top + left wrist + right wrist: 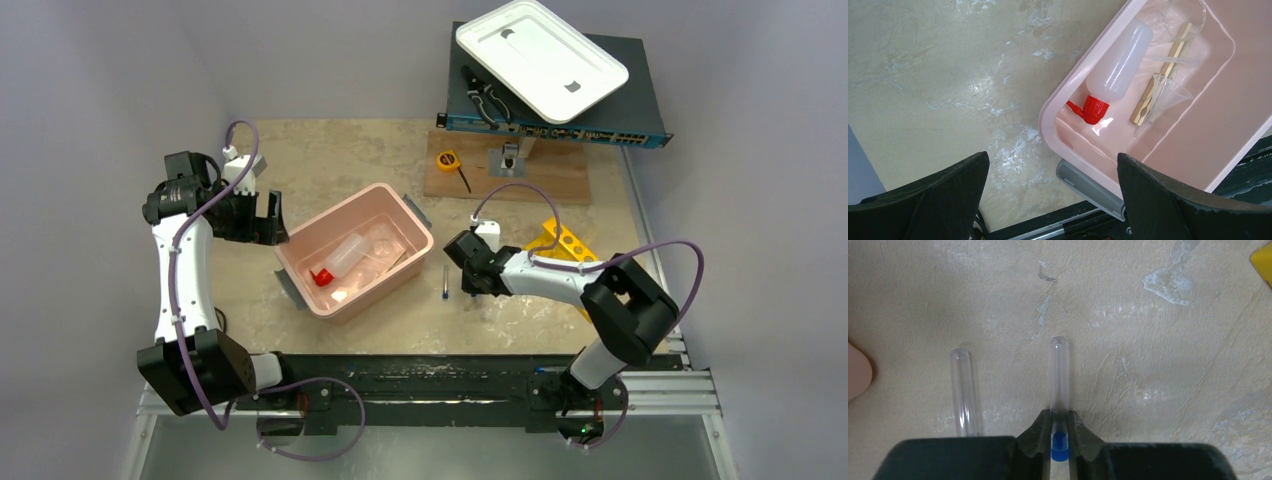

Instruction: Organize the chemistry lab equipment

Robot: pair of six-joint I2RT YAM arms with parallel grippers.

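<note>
A pink bin (pixel 405 218) at the table's middle holds the translucent squeeze bottle (pixel 347 253) with red nozzle, wooden sticks (pixel 1160 80) and clear glassware. The bottle also shows in the left wrist view (pixel 1120 65). My left gripper (pixel 268 220) is open and empty, just left of the bin; its jaws stand wide apart (pixel 1052 167). My right gripper (pixel 1060 415) is shut on the blue-capped end of a clear tube (pixel 1059 370), low over the table. A second tube (pixel 963 392) lies beside it on the table (pixel 444 281). The yellow holed rack (pixel 562 243) sits behind my right arm.
A white tray (pixel 540 55) rests tilted on a blue-fronted black box (pixel 560 128) at the back right, with black-handled pliers (pixel 485 98) beside it. A yellow tape measure (pixel 447 160) lies on a wooden board (pixel 530 178). The bin's grey handles are at its left and right ends.
</note>
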